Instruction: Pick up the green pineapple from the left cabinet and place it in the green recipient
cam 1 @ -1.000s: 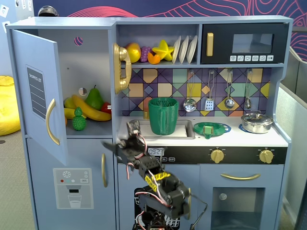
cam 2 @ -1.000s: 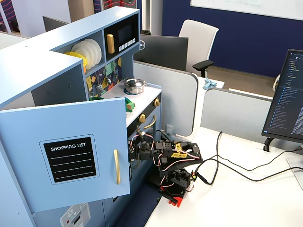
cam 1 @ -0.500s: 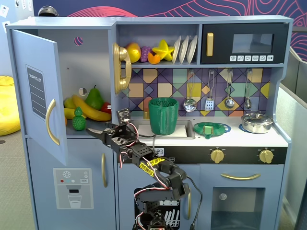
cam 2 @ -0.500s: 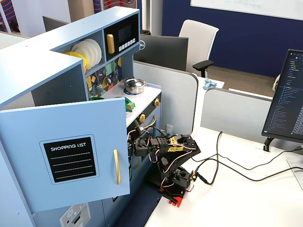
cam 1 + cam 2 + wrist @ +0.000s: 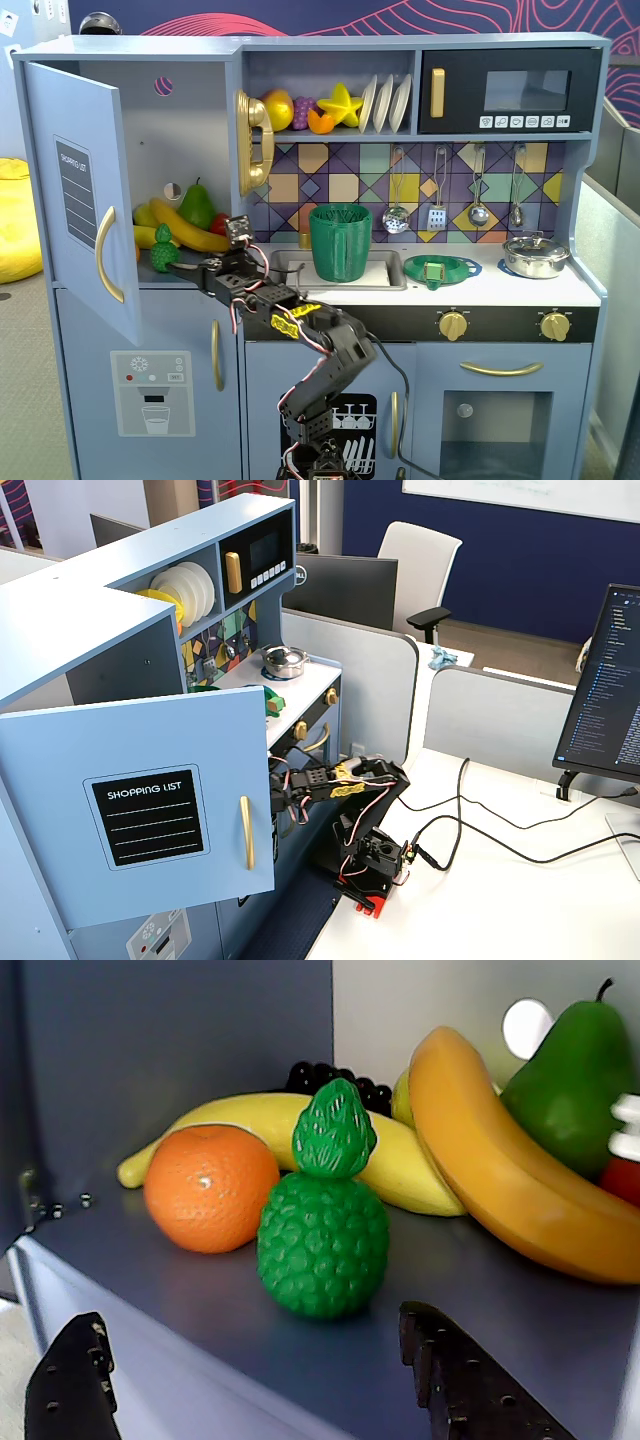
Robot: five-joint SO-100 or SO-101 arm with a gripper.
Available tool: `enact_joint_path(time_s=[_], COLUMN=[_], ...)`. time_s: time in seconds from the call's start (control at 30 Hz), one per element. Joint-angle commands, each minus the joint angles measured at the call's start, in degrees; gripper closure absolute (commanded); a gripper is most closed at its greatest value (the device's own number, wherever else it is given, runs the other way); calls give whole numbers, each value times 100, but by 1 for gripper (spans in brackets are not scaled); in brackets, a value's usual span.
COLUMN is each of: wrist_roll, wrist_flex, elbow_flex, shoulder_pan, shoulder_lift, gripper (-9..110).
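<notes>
The green pineapple (image 5: 163, 248) stands upright at the front of the left cabinet's shelf (image 5: 500, 1310), whose door (image 5: 75, 190) is swung open. In the wrist view the pineapple (image 5: 325, 1230) is centred just beyond my gripper (image 5: 250, 1322). The gripper is open and empty, with one black finger (image 5: 70, 1385) low on the left and the other (image 5: 470, 1385) low on the right, both short of the fruit. In a fixed view the gripper (image 5: 185, 268) sits at the shelf's front edge, just right of the pineapple. The green recipient (image 5: 340, 242) stands in the sink.
An orange (image 5: 210, 1188), bananas (image 5: 500, 1170), a dark-green pear (image 5: 575, 1080) and black grapes crowd behind and beside the pineapple. A flat green dish (image 5: 441, 270) and a metal pot (image 5: 535, 255) sit on the counter. The open door (image 5: 150, 815) hides the gripper in another fixed view.
</notes>
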Motion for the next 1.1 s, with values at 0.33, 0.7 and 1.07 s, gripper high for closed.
enact_joint_path(time_s=[0.33,0.7,1.07], wrist_roll=[167,-123,-176], wrist_flex=[-466,-835,-817], elbow_flex=[-1415,-2241,-2883], shoulder_pan=[26,62,193], shoulder_lift=[-1503,-2698,-3340], gripper=[70,71,71])
